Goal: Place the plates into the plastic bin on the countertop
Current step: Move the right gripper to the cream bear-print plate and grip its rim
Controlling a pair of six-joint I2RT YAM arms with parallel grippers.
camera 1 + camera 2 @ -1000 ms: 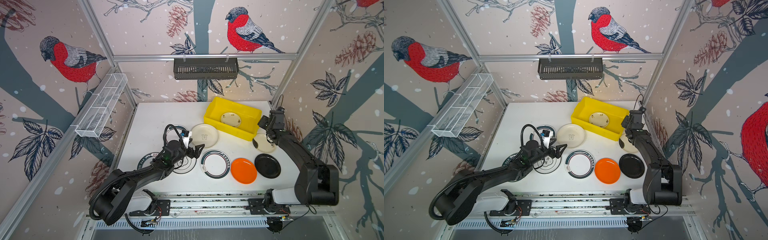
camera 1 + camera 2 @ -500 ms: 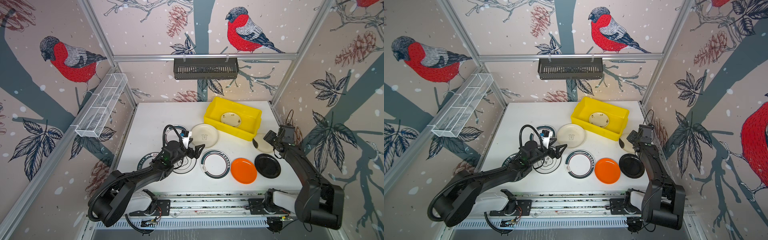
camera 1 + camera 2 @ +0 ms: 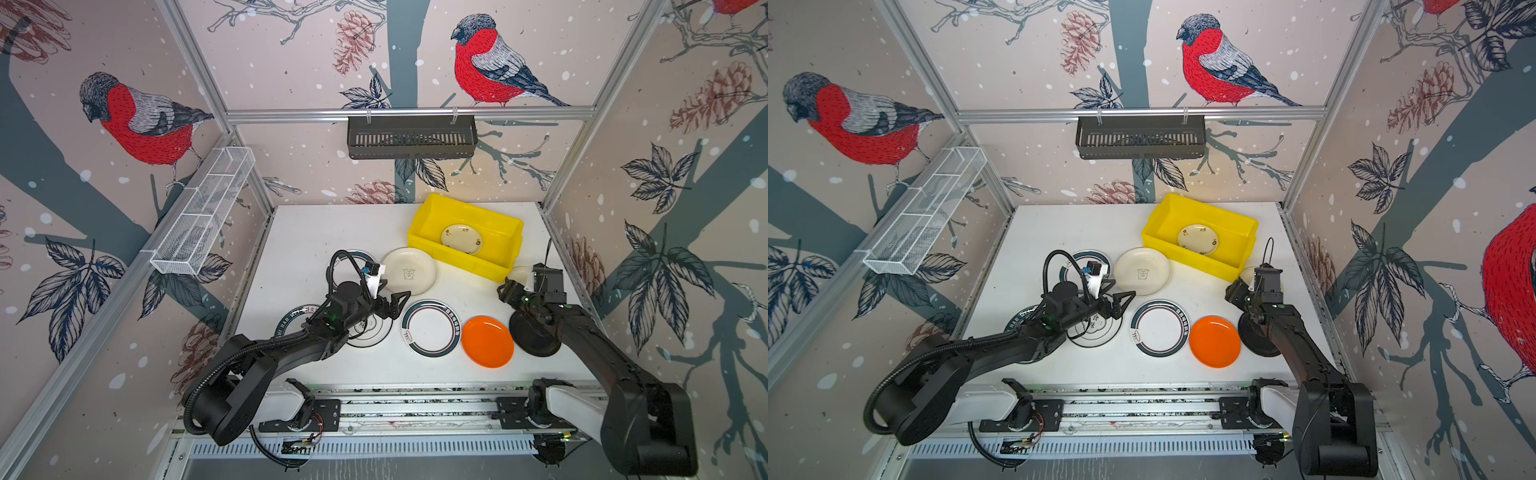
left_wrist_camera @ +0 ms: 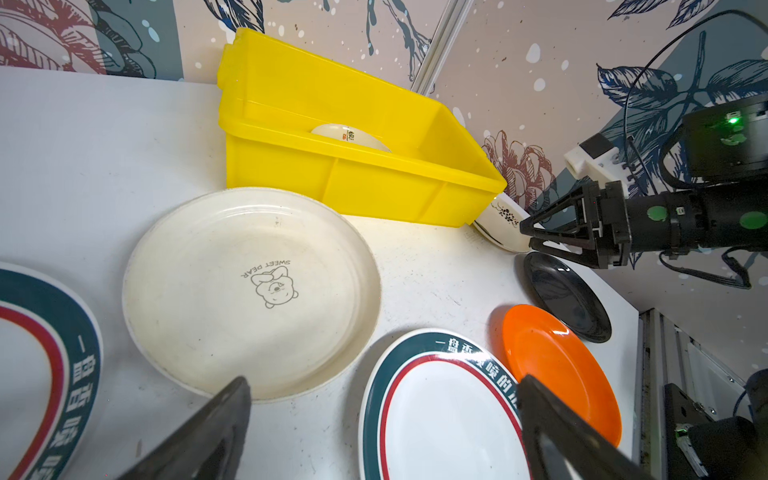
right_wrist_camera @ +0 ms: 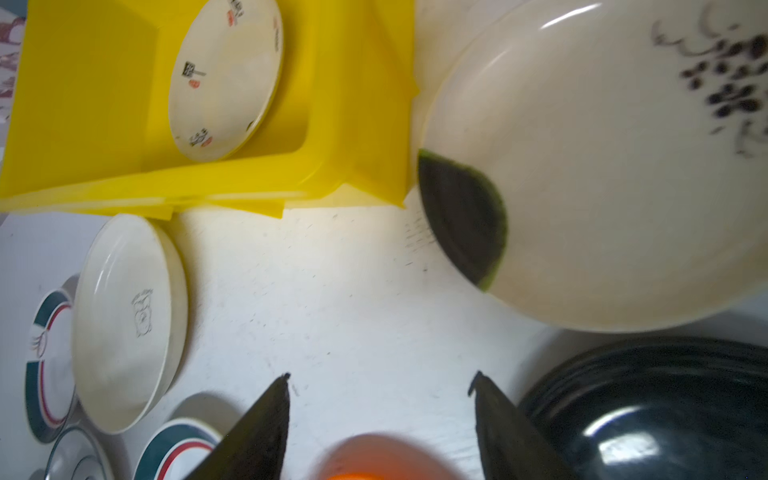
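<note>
A yellow plastic bin (image 3: 461, 261) sits at the back right of the white countertop (image 3: 316, 232) and holds one small cream plate (image 3: 461, 240). In front of it lie a large cream plate (image 3: 409, 271), an orange plate (image 3: 487, 341) and a dark plate (image 3: 534, 338). The left gripper (image 3: 399, 301) hovers spread wide and empty. The right gripper (image 5: 380, 378) is parted and empty over bare countertop. Beside it is a pale plate (image 5: 602, 187), possibly leaning on the bin; the view is blurred.

the yellow plastic bin (image 3: 457, 261) sits askew on the white countertop (image 3: 316, 232), with one small patterned plate (image 3: 461, 240) flat inside. a cream plate (image 3: 409, 272), teal-rimmed plate (image 3: 431, 328), orange plate (image 3: 487, 341) and dark plate (image 3: 532, 338) lie flat before it.
</note>
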